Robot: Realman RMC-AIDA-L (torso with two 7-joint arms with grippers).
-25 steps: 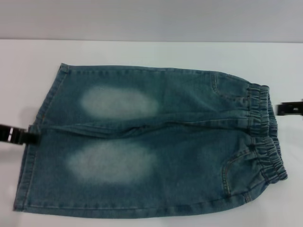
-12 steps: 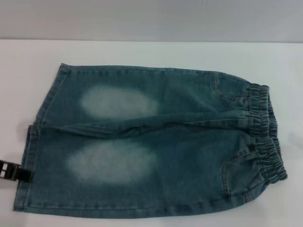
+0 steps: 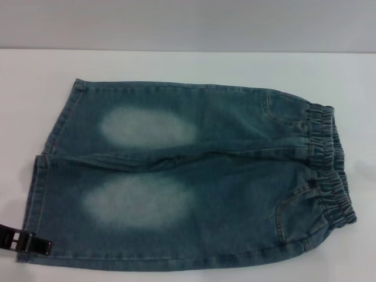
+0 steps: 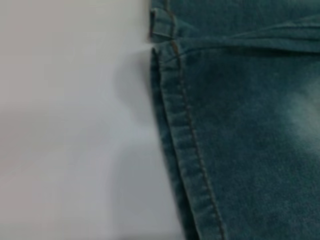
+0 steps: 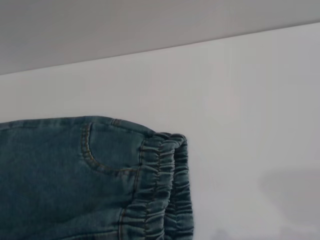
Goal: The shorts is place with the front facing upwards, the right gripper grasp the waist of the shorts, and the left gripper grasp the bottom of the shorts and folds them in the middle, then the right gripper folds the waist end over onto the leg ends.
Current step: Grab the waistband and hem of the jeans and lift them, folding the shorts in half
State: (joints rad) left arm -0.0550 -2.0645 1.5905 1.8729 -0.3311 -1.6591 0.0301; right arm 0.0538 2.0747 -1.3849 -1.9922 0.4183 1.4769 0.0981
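Note:
The blue-green denim shorts (image 3: pixel 188 176) lie flat on the white table (image 3: pixel 176 64), front up, with two pale oval patches. The waist of the shorts (image 3: pixel 329 167), a ruffled elastic band, points right. The bottom of the shorts (image 3: pixel 40 194), the hemmed leg ends, points left. My left gripper (image 3: pixel 26 241) shows as a black piece at the near left corner of the hem, right at its edge. The left wrist view looks down on the stitched hem (image 4: pixel 185 145). The right wrist view shows the far waist corner (image 5: pixel 167 185) with a pocket seam. My right gripper is out of view.
White table surface (image 4: pixel 75 125) surrounds the shorts on the left, far side and right. A grey wall (image 3: pixel 188 23) rises behind the table's far edge.
My left gripper has slid along the leg hem from its middle toward the near corner. The right gripper, seen by the waist a second ago, has left the head view.

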